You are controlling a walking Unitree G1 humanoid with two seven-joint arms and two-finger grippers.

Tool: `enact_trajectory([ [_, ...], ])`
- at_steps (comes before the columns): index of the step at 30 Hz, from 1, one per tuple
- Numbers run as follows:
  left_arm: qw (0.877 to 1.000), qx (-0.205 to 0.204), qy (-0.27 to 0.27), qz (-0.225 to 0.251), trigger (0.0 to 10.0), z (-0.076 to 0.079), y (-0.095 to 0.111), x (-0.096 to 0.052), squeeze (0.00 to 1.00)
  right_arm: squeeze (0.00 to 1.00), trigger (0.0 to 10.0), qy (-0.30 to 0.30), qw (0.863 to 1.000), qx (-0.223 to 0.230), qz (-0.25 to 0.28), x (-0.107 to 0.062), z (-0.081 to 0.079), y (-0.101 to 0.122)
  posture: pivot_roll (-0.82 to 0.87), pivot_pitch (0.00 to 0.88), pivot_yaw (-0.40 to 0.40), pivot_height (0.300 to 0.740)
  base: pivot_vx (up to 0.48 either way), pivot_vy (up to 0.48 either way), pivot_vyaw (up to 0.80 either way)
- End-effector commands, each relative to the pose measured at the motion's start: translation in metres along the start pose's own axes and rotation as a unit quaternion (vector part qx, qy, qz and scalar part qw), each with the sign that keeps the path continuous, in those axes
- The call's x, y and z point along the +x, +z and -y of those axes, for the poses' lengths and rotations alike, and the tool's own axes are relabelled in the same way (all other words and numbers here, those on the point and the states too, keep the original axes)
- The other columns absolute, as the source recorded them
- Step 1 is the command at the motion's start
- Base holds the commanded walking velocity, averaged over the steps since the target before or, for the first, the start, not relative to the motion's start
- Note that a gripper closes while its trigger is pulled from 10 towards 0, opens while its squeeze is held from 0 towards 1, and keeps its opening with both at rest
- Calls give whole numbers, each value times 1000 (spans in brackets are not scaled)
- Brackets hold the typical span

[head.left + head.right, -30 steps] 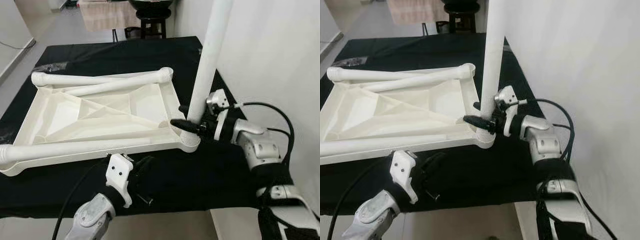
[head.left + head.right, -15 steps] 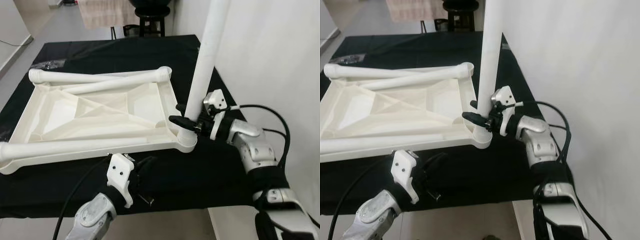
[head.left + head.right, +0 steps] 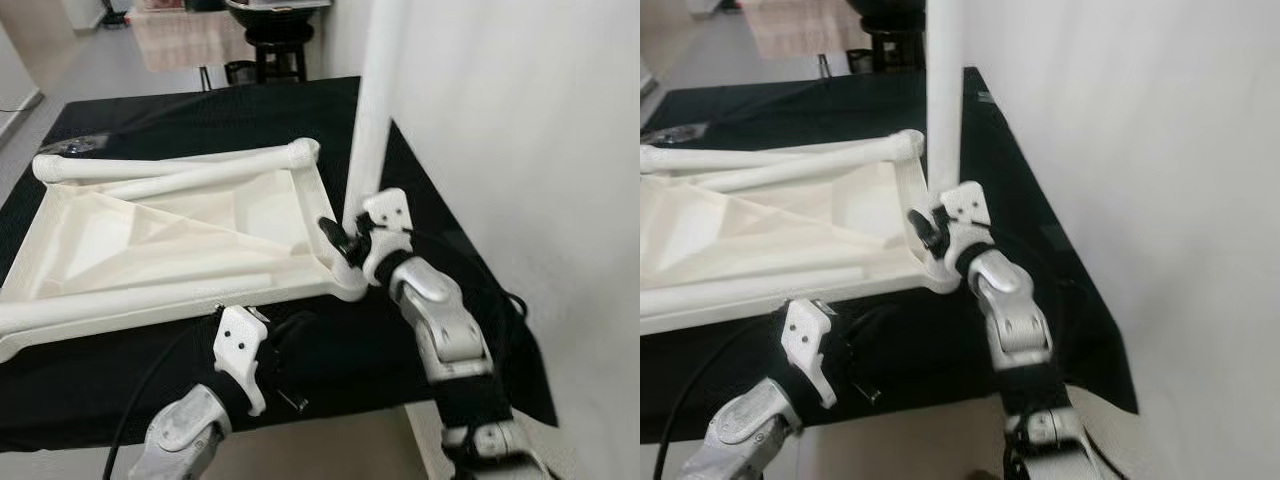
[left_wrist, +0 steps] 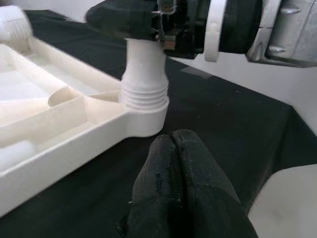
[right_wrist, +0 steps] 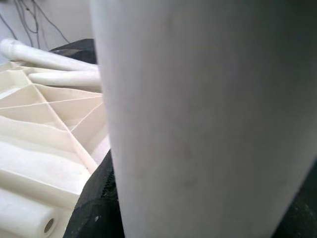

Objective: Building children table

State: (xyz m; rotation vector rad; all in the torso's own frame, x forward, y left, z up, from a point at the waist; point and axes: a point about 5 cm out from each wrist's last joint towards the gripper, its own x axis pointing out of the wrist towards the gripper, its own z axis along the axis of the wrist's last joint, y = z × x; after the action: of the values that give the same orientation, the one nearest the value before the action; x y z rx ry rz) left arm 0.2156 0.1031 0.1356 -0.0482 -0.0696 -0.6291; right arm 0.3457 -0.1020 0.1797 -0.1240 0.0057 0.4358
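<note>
An upside-down white plastic table top [image 3: 170,235] lies on a black-covered table [image 3: 210,110]. One white leg [image 3: 372,110] stands upright in the near right corner socket [image 3: 347,282]. My right gripper [image 3: 343,240] is shut on that leg just above the socket; in the right wrist view the leg [image 5: 198,109] is very close. Three more legs lie flat on the top: two along the far edge [image 3: 160,163], one along the near edge [image 3: 130,305]. My left gripper [image 3: 292,335] rests shut and holding nothing on the cloth in front of the socket [image 4: 143,106], its fingers [image 4: 181,163] pressed together.
A white wall [image 3: 520,150] runs close along the table's right side. A dark stool [image 3: 275,45] stands beyond the far edge. The table's front edge [image 3: 330,410] lies just behind my left wrist. A dark cable trails under the left arm.
My right wrist has swung around the upright leg from its right side to its near side, still shut on it. The view has shifted. The left gripper has stayed put.
</note>
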Motion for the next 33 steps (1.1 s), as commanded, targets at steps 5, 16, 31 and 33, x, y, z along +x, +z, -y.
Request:
enact_trajectory([
  [5, 1000, -6, 0, -5, 10000, 2, -1, -1, 0, 1000, 10000, 127, 991, 29, 20, 1, 2, 2, 17, 142, 2, 740, 0, 0, 0],
  [16, 1000, -10, -5, -6, 10000, 3, -2, 0, 0, 0, 10000, 361, 931, -15, 55, -11, 6, 26, 26, 130, 4, 740, 0, 0, 0],
  [31, 1000, -11, -1, -9, 10000, 6, -5, -2, 0, 0, 0, 410, 910, 10, 51, -1, 21, 28, 32, 124, 2, 740, 0, 0, 0],
  [33, 1000, -12, -3, -9, 10000, 7, -4, -2, 0, 0, 0, 361, 932, 4, 38, -4, 25, 17, 19, 138, 6, 740, 0, 0, 0],
])
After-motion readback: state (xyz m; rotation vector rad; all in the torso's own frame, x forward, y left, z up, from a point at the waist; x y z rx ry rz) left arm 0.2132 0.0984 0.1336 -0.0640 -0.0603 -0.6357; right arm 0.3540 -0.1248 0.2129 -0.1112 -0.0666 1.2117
